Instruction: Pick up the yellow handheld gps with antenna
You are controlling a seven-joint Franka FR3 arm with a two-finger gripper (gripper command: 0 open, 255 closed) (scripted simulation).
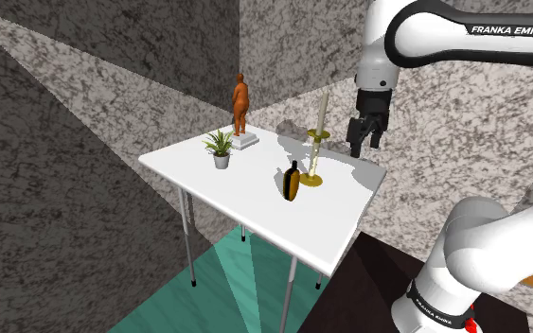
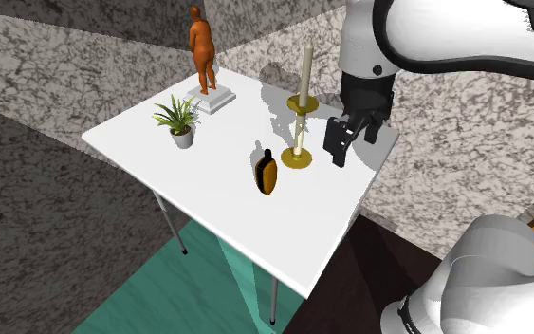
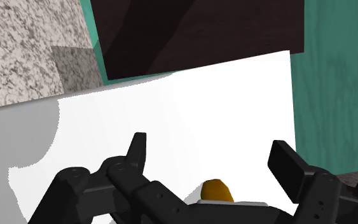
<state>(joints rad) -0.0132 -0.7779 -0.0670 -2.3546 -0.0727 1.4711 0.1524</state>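
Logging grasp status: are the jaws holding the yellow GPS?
No, the GPS stands on the table, away from the open jaws.

The shoulder view is looking down across the table (image 1: 255,199) from beside the arm (image 1: 482,236); the second exterior view is sharing it, nearer; the wrist view is facing the tabletop closely.

Pincer (image 3: 209,145) fingers apart, above white tbl (image 3: 171,108).

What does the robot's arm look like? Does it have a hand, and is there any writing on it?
The arm is fat, round and white, with dark bands at its joints. One dark band carries the white letters FRANKA EMIKA. Its hand is an all-black gripper with two blocky fingers instead of five.
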